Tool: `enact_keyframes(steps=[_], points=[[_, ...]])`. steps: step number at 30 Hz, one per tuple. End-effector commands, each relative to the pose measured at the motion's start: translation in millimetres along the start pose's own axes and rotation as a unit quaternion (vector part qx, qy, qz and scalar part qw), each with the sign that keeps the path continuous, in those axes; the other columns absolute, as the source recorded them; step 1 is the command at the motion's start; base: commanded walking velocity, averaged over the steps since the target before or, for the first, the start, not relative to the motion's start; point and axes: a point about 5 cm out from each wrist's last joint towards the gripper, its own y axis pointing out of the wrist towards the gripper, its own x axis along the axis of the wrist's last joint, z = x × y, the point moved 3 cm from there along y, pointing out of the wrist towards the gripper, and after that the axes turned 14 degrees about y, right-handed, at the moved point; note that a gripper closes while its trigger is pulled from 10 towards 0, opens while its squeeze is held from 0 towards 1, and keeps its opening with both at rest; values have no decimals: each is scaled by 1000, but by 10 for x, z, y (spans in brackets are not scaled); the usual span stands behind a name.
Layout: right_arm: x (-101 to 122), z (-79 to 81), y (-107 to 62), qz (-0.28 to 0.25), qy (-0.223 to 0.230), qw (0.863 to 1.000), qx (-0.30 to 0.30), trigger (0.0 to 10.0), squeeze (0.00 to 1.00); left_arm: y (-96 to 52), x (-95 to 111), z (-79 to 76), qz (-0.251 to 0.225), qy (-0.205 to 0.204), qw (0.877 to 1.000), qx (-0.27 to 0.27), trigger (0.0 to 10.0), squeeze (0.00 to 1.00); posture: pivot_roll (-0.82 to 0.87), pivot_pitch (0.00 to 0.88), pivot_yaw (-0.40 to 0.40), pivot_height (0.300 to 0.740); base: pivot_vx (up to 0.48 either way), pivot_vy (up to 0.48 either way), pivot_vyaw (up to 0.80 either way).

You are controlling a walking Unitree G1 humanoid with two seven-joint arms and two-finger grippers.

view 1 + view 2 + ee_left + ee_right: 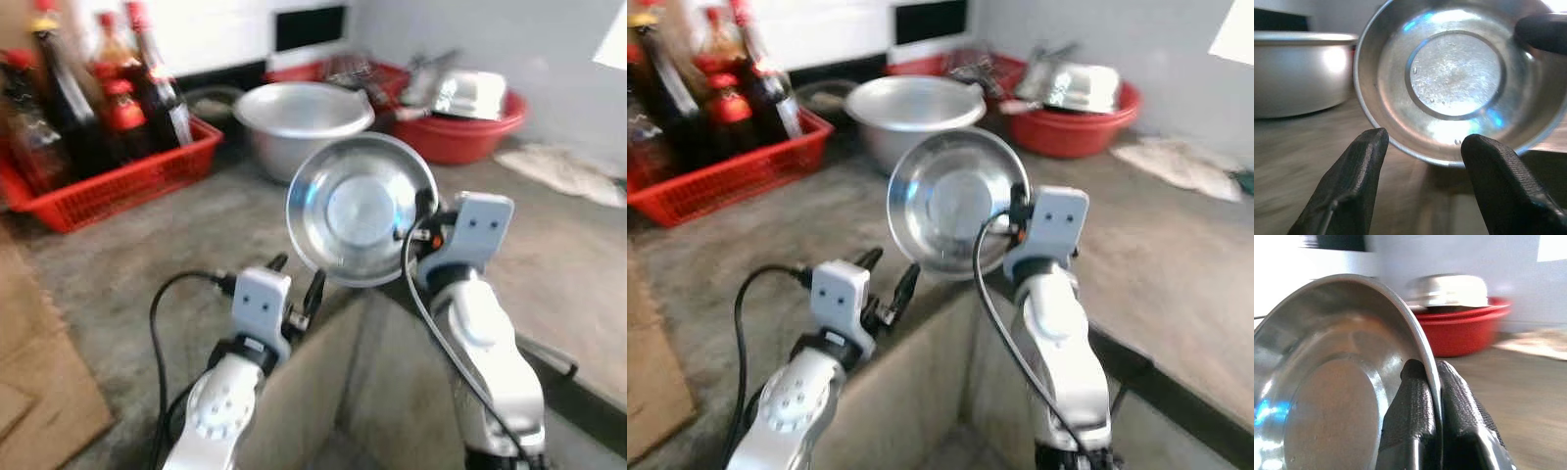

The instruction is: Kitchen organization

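Right tool (pixel 1432 396) pinches steel plate (pixel 361 208) rim; one fingertip inside, the other outside

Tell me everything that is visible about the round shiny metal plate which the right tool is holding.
The round shiny metal plate looks like steel, with a flat circular centre, a sloping wall and a thin rim. It seems empty, with a few small droplets inside. It is held up on edge, its hollow side facing the robot, above the grey counter's edge. The right tool pinches its rim; the open left tool is just before it, not touching.
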Motion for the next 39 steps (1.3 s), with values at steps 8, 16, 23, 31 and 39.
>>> enact_keyframes(steps=[8, 16, 23, 31, 39], points=[[112, 49, 18, -27, 2, 1000, 6, 0, 0, 22, -11, 29, 3, -8, 1000, 9, 10000, 0, 173, 57, -42, 740, 62, -261, -777], [114, 47, 19, -28, 2, 1000, 5, 0, 0, 23, -11, 15, 2, 5, 1000, 2, 10000, 0, 173, 58, -41, 740, 0, 0, -779], [121, 46, 22, -30, 0, 1000, 4, 0, 0, 29, -5, 17, 0, 3, 1000, 3, 10000, 0, 172, 58, -39, 740, 179, -330, -775], [135, 27, 34, -34, -6, 999, -2, 0, 0, 37, -24, 60, 7, -7, 1000, 15, 10000, 0, 174, 60, -39, 740, 96, -132, -762], [125, 7, 51, -32, -20, 999, -10, 10000, 0, 24, -15, 22, 2, 1, 1000, 5, 10000, 0, 173, 56, -39, 740, 167, -278, -51]])
